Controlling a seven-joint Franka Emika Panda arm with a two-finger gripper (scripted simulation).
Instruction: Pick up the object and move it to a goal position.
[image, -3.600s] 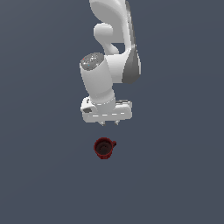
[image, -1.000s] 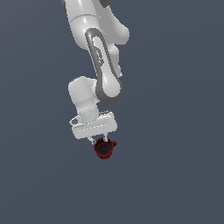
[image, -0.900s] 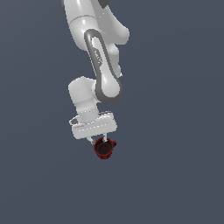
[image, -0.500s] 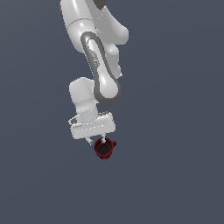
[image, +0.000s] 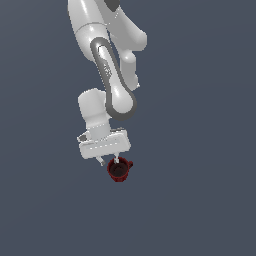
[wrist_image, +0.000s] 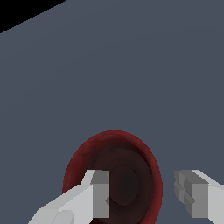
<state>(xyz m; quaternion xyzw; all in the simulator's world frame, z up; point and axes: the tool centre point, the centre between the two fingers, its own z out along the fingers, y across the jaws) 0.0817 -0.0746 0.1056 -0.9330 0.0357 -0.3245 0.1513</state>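
Pincer (wrist_image: 146, 194) spread astride rim of dark red mug (wrist_image: 114, 175), one finger inside.

The arm (image: 107, 60) was glossy white, built of rounded, bulbous segments, with dark grey bands curving around its joints. A boxy white hand sat at its end. The gripper (wrist_image: 146, 192) carried two short, blocky pale grey fingers (wrist_image: 99, 192), squared at the tips with stepped, darker grey inner faces.
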